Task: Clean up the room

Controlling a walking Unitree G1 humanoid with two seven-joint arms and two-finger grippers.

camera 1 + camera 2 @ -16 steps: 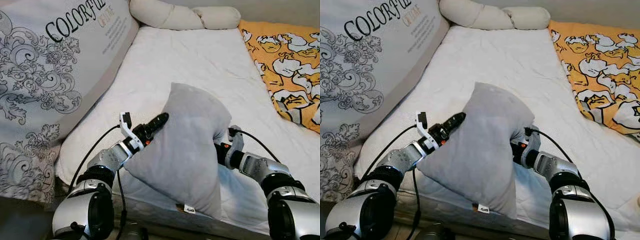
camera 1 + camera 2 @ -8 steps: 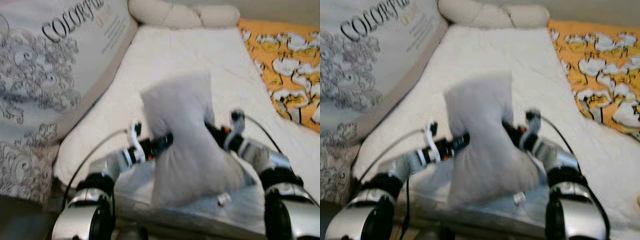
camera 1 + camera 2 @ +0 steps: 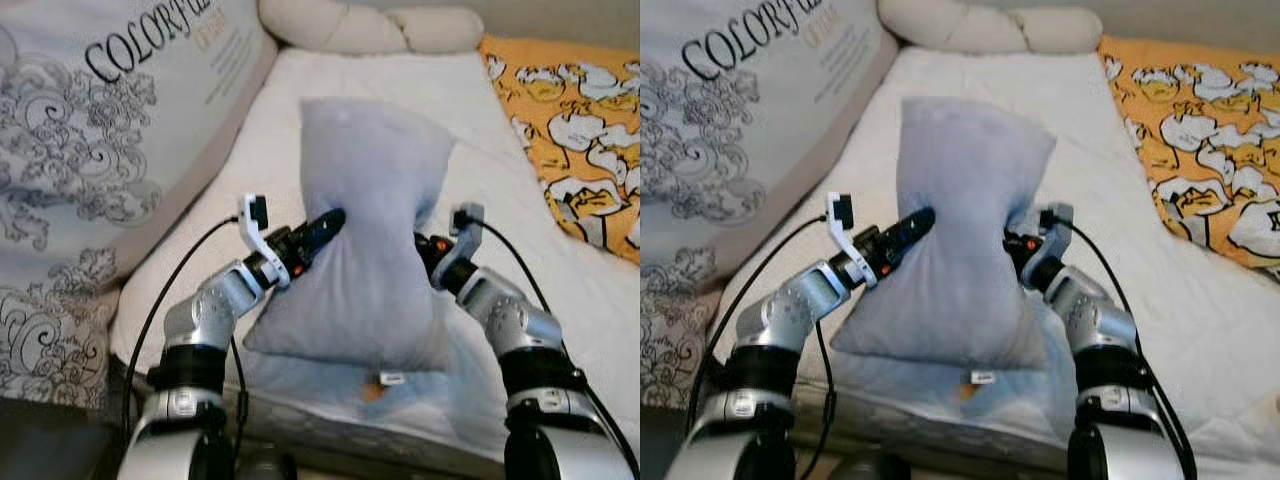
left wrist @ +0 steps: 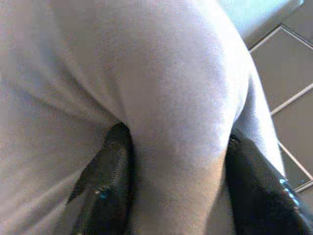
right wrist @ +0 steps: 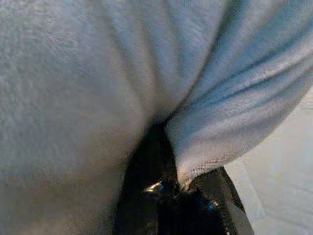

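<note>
A grey pillow (image 3: pixel 365 230) stands upright over the near edge of the white bed (image 3: pixel 400 110), pinched at its waist from both sides. My left gripper (image 3: pixel 325 228) presses into its left side, and in the left wrist view a fold of grey fabric (image 4: pixel 181 122) bulges between the two black fingers (image 4: pixel 110 181). My right gripper (image 3: pixel 428 250) grips the pillow's right edge; the right wrist view shows a bunched hem (image 5: pixel 230 127) caught in its fingers (image 5: pixel 161 191). A small white tag (image 3: pixel 390 378) hangs at the pillow's lower edge.
A large patterned cushion printed "COLORFUL" (image 3: pixel 110 150) leans along the bed's left side. A cream bolster (image 3: pixel 370 28) lies at the head of the bed. An orange cartoon-print blanket (image 3: pixel 570 120) covers the right side. The middle of the mattress is bare sheet.
Both arms have lifted the pillow up and forward; it now stands taller and straighter over the bed, pinched narrower at the middle. The tag rose with the pillow.
</note>
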